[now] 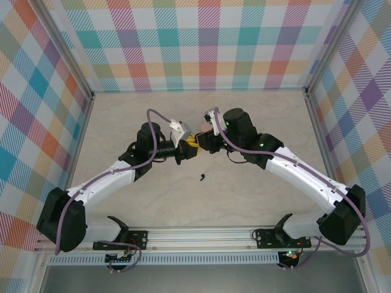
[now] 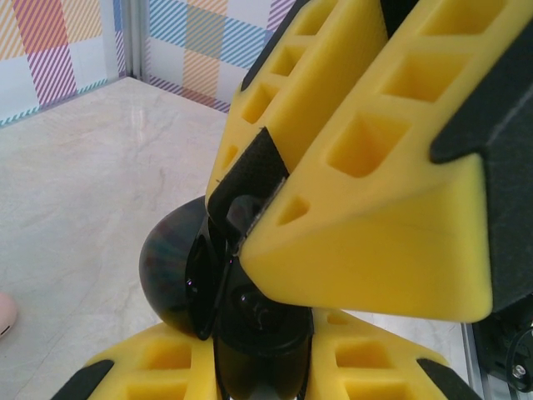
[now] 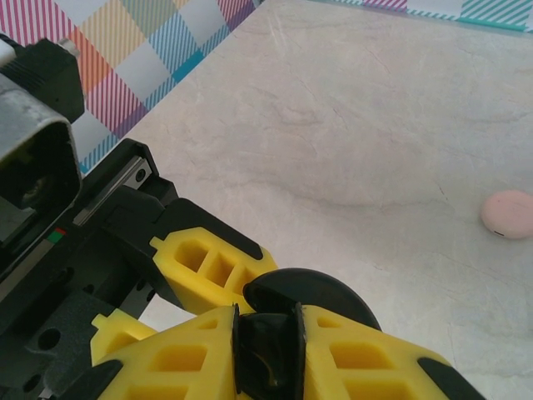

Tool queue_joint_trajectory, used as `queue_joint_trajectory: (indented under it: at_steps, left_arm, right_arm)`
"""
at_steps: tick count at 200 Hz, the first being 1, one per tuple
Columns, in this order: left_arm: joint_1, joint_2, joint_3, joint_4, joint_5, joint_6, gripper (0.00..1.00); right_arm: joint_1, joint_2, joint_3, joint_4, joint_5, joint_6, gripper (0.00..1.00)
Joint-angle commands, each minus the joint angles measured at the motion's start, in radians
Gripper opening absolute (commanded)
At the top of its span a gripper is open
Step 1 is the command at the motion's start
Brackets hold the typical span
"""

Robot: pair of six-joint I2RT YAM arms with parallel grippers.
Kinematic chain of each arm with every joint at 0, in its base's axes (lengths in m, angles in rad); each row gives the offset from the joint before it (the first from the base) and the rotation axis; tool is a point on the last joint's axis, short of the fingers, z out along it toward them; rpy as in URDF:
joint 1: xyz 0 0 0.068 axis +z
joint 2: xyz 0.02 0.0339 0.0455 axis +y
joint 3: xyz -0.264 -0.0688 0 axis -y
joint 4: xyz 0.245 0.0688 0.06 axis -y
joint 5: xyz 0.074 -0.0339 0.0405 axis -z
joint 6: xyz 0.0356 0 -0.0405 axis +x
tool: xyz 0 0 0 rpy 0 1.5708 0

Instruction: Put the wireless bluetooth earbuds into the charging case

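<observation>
The black charging case (image 2: 171,267) is being held between the two claws, raised off the surface (image 1: 256,116). Its rounded body is being pinched by the left claw (image 2: 258,367), whose jaws are closed on it. A black earbud is being gripped by the right claw (image 3: 266,350). That claw is partly open and is pressing in from just above the left one.

One earbud is being carried. The other black earbud (image 1: 202,177) is lying on the surface, apart from both claws on the side toward the arm bases. A pink disc (image 3: 506,214) is resting on the surface well beyond the right claw.

By the look of it, the case is being steadied open, and the inserting itself is being attempted. Whether the lid is fully open cannot be told.

For the next move, one claw is likely being called on to release while the other holds the case with its sockets upward. The freed claw would then need a fine pinch on the other tiny earbud, with the stem lined up with its socket.
</observation>
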Motion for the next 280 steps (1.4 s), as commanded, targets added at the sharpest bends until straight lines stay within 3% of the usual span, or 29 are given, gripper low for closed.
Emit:
queue_joint_trajectory:
  at_steps: [1,91,157,204,280]
  left_arm:
    - [-0.015,0.006,0.037,0.013,0.000,-0.017,0.19]
    - [-0.015,0.009,0.034,0.023,0.016,-0.021,0.19]
    - [-0.015,0.008,0.028,0.026,0.019,-0.021,0.19]
    - [-0.015,0.008,0.028,0.022,0.014,-0.020,0.19]
    - [-0.015,0.004,0.026,0.017,0.008,-0.018,0.19]
  right_arm:
    - [0.007,0.007,0.027,-0.006,0.006,-0.025,0.24]
    - [0.010,0.031,0.041,-0.022,-0.013,-0.022,0.27]
    - [0.010,0.027,0.050,-0.033,0.003,-0.013,0.36]
    - [0.011,0.021,0.065,-0.038,0.002,0.003,0.52]
    - [0.010,-0.019,0.081,-0.058,0.079,0.030,0.57]
